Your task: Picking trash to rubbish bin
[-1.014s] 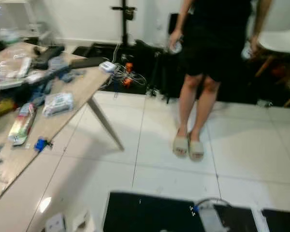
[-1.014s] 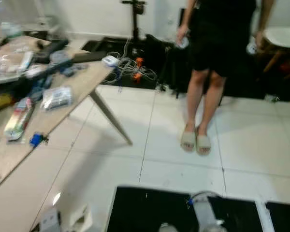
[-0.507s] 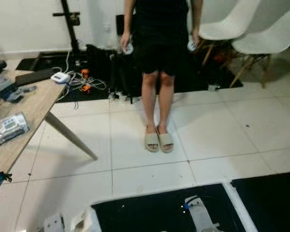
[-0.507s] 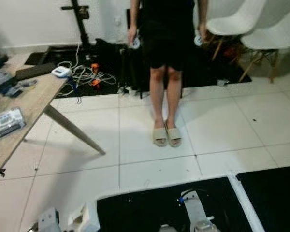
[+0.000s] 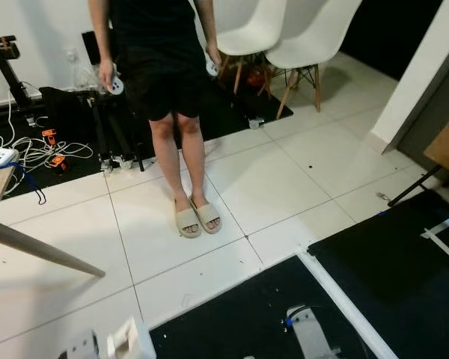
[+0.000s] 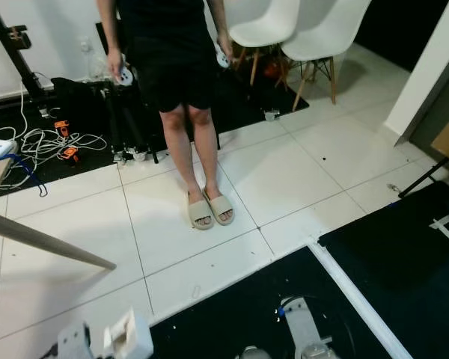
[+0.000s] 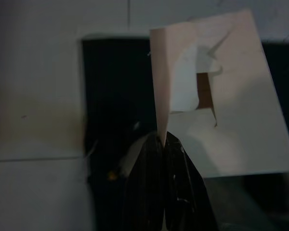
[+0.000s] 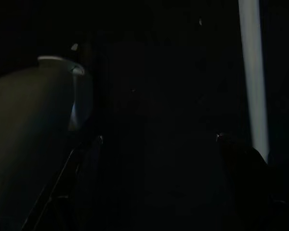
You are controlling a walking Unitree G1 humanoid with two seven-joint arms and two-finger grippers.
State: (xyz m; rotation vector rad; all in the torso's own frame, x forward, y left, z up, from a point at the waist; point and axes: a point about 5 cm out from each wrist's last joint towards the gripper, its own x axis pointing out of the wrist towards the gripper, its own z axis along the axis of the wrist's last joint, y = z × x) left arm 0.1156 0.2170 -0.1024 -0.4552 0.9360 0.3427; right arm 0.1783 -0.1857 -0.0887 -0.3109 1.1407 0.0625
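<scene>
Left wrist view: left hand [image 7: 162, 142] pinches torn card [image 7: 231, 106]; keep that pinch tight until over the bin.

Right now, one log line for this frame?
left tool: shut on pale paper scrap | right tool: dark, state unclear | ahead: person standing on white tile floor | bin: not seen

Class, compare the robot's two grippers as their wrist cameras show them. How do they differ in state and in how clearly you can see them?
The left gripper has its black fingers pinched on a pale torn cardboard piece; whether the right gripper holds anything cannot be made out. The left wrist view is dim but readable, the right nearly black. Shared: both hang low over the black floor mat.
</scene>
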